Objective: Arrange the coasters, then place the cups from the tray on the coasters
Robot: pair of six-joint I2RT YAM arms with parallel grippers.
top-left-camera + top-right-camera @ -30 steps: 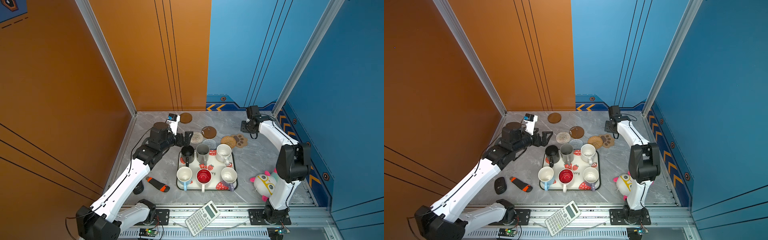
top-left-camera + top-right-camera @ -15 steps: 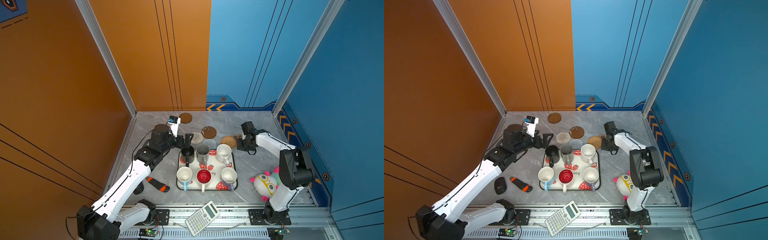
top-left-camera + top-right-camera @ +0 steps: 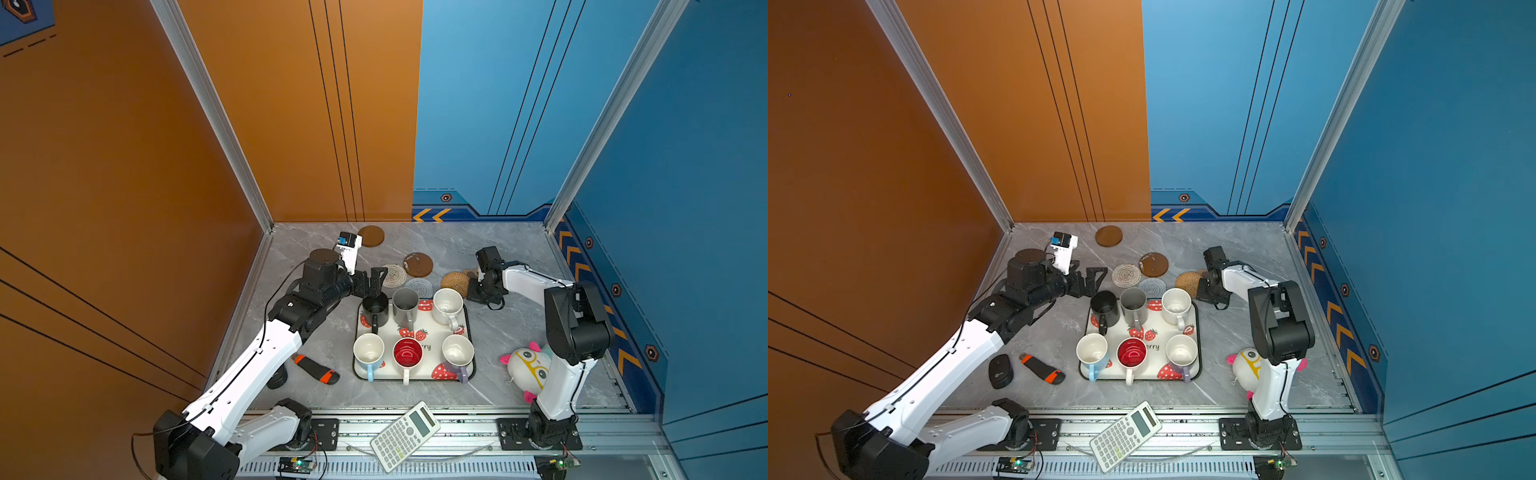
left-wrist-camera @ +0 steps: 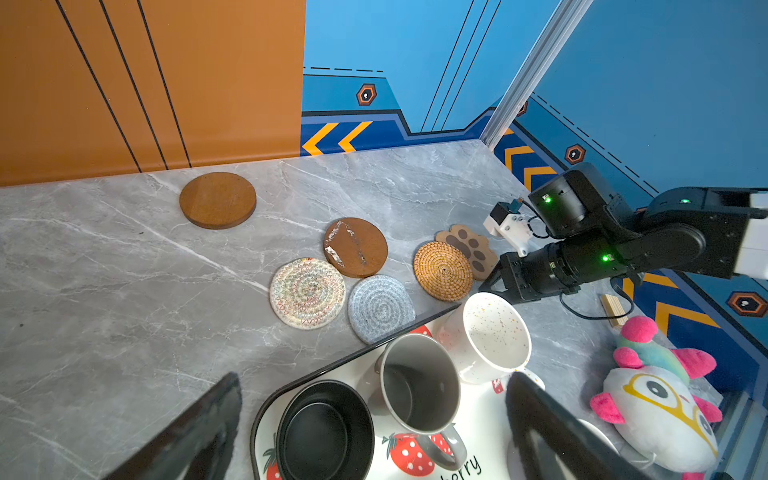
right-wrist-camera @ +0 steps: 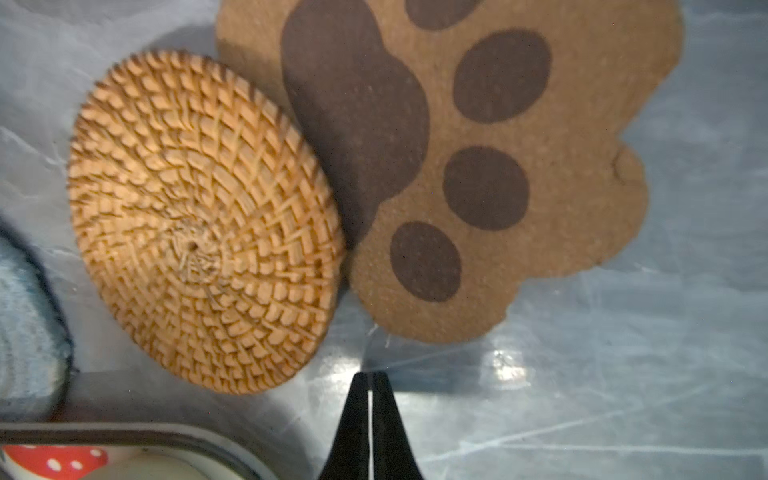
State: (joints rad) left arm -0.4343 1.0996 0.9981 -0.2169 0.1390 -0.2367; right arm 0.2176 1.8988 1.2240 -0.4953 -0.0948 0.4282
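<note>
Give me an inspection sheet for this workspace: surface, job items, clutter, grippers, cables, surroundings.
Surface: grey marbled tabletop, nothing spilled.
Job's things: six cups, all on the tray; six coasters bunched behind it, none bearing a cup; tan woven coaster overlaps the paw coaster.
Clutter: plush toy, calculator, black-and-orange tool, black mouse.
Grippers: left gripper open, near the black cup; right gripper shut, empty, by the tan woven coaster.
Cables: right-wrist cable looped beneath the wrist; left-arm cable arching free.
Surroundings: orange wall, blue wall, metal rail in front.
</note>
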